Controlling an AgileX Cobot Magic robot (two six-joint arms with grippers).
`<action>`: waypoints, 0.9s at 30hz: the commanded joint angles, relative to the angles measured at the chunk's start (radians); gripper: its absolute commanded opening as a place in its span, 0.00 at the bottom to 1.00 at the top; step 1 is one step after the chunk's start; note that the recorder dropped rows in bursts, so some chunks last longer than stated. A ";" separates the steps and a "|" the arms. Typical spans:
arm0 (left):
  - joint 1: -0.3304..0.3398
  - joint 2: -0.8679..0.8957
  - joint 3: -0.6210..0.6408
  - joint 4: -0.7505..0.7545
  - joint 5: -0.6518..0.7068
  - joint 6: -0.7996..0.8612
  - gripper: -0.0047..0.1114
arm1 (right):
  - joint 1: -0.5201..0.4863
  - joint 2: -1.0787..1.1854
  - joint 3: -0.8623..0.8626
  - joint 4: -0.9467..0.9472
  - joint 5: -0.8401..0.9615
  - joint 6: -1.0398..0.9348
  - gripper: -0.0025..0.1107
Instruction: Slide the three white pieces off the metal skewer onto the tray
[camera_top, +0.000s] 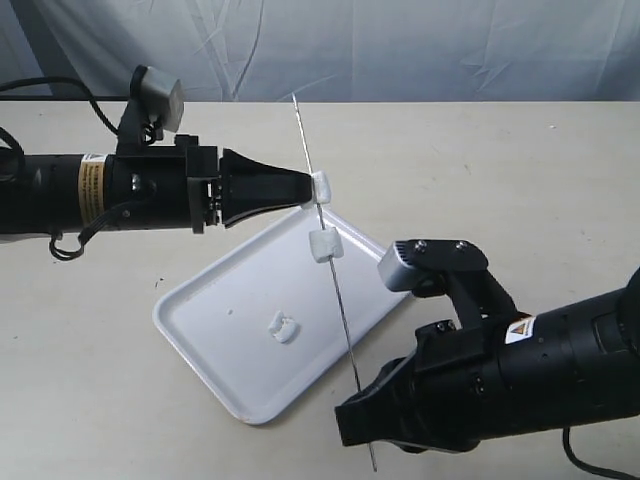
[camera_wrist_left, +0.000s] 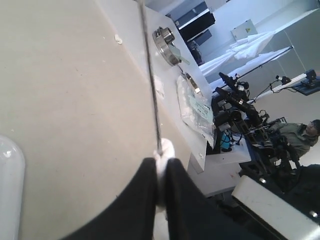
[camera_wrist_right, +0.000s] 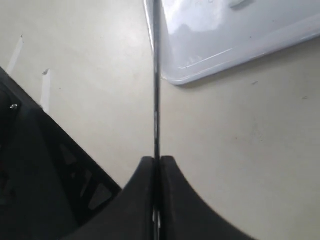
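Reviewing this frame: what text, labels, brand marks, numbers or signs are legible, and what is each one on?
No text can be read in any view.
Yellow label on the left arm: print too small to read.
Warning sticker on the right arm: orange triangle, any wording too small.
Paper label on the clear bag, left wrist view: blurred.
Yellow mark on the white box in the background: too small.

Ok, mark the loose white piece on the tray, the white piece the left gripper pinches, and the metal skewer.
loose white piece (camera_top: 282, 327): exterior view, its middle.
pinched white piece (camera_top: 322, 187): exterior view, its exposed end.
metal skewer (camera_top: 343, 305): exterior view, bare mid-shaft.
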 joint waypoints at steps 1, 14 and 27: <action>0.000 -0.015 -0.004 -0.239 -0.008 0.032 0.04 | 0.000 0.020 0.057 -0.007 0.056 0.001 0.02; 0.051 -0.016 -0.018 0.242 0.391 -0.063 0.04 | 0.000 0.020 0.084 -0.018 0.034 -0.001 0.02; -0.045 0.123 -0.004 0.467 0.523 -0.224 0.11 | 0.000 0.020 0.082 0.008 0.007 -0.001 0.02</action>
